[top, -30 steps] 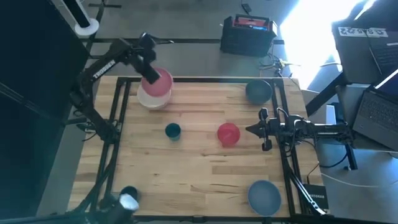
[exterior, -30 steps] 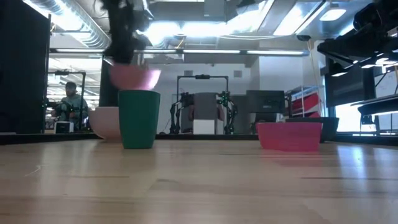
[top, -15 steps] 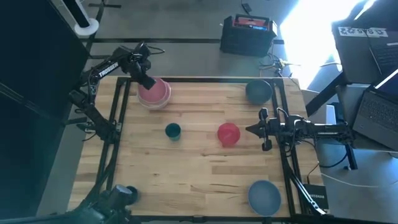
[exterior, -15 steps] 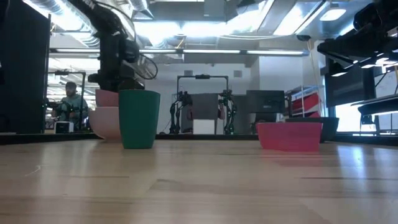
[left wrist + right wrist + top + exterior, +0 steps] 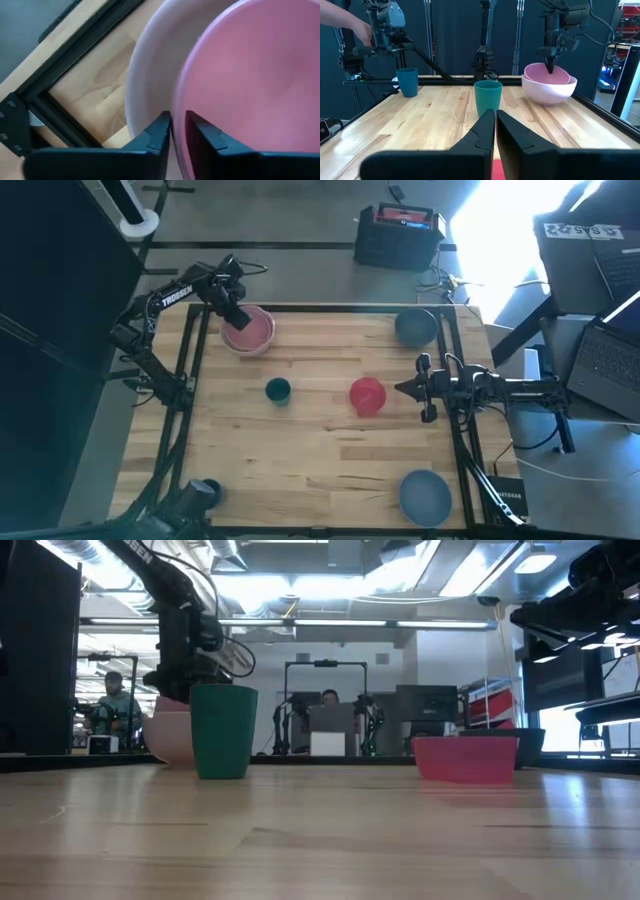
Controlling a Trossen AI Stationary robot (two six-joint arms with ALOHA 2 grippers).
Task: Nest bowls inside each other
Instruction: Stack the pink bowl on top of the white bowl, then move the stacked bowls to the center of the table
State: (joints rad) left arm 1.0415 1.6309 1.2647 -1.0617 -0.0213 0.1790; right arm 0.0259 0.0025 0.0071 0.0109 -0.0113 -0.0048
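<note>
A pale pink bowl [image 5: 252, 330] sits inside a white bowl [image 5: 245, 351] at the table's far left; the white bowl's base [image 5: 168, 755] rests on the wood. My left gripper [image 5: 178, 120] points down over the pink bowl's left rim, slightly open, one finger on each side of the rim. A small dark teal cup [image 5: 278, 390] and a red bowl [image 5: 367, 395] stand mid-table. My right gripper [image 5: 405, 388] waits shut at the right edge, level, pointing at the red bowl. My left gripper comes from above and stands astride the pink bowl's rim [image 5: 179, 95], one finger [image 5: 205, 137] inside the bowl and one [image 5: 157, 135] in the gap toward the white bowl. Whether either finger touches the rim, I cannot tell. The pink bowl rests in the white one.
Two grey-blue bowls stand on the right side, one far [image 5: 415, 328] and one near [image 5: 425, 495]. A second teal cup [image 5: 408, 81] stands at the near left corner, and a person's hand [image 5: 350, 25] shows above it. Black frame rails [image 5: 190, 370] run along the table's sides.
My left gripper has come down with the pink bowl, which hung above the white bowl a second ago and now sits inside it. The other bowls and my right arm have kept still.
</note>
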